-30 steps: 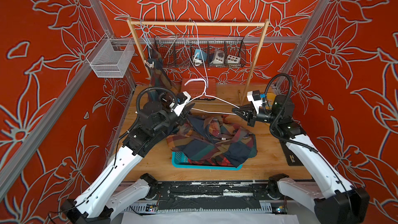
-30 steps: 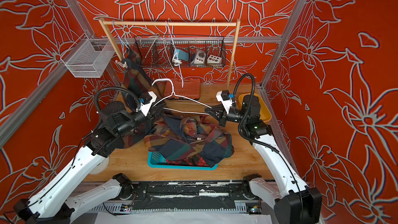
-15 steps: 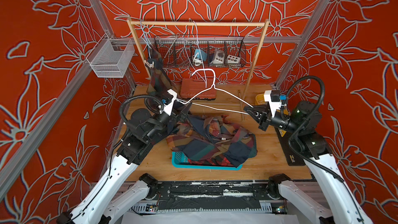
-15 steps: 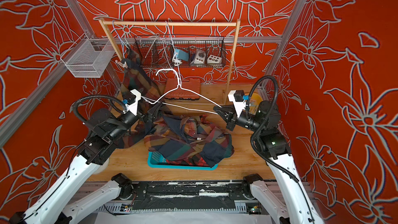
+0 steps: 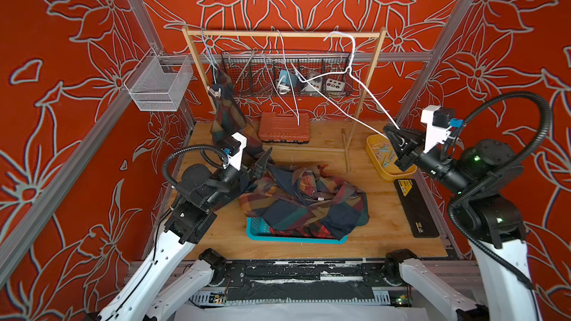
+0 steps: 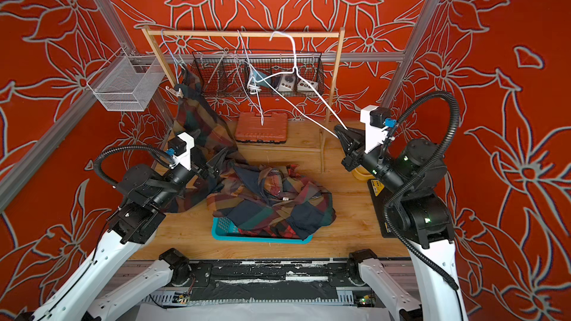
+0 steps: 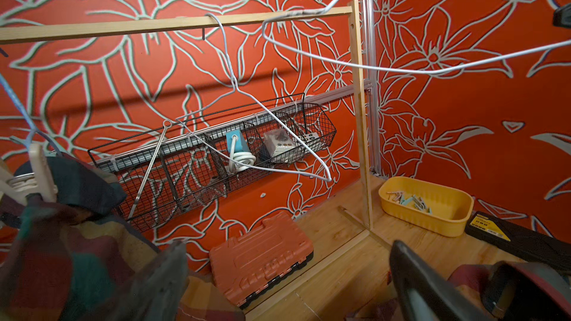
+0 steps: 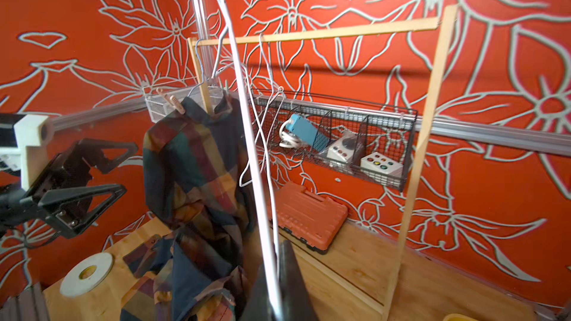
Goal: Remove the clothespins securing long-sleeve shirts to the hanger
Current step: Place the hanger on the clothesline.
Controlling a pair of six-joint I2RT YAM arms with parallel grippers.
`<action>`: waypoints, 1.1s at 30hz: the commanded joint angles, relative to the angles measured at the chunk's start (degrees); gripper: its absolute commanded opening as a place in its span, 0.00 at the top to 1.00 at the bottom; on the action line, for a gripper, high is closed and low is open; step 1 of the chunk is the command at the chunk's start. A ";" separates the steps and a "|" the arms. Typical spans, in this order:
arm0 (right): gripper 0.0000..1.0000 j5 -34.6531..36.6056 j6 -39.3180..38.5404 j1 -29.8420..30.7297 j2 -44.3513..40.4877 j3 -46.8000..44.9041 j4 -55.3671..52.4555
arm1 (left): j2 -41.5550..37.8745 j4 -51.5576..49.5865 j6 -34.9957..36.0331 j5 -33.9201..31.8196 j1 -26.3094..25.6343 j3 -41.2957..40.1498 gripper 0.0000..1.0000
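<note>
My right gripper is shut on the lower corner of a bare white wire hanger. The hanger's hook is up at the wooden rail. A dark plaid long-sleeve shirt hangs at the rail's left end, with a pale clothespin on its shoulder. My left gripper is open and empty beside that shirt's lower part. More plaid shirts lie heaped on a teal basket.
A yellow tray holds several loose clothespins. An orange tool case sits under a black wire shelf. Another bare hanger hangs mid-rail. A silver mesh basket, a black case and a tape roll are also here.
The left gripper opened, let go of the hanger and drew back to the left. The right gripper carried the hanger up and to the right, bringing its hook to the rail.
</note>
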 commanded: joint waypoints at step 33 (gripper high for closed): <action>1.00 9.18 1.26 -1.87 17.77 13.38 -4.19 | -0.14 0.15 -2.14 -1.86 0.23 -0.29 0.02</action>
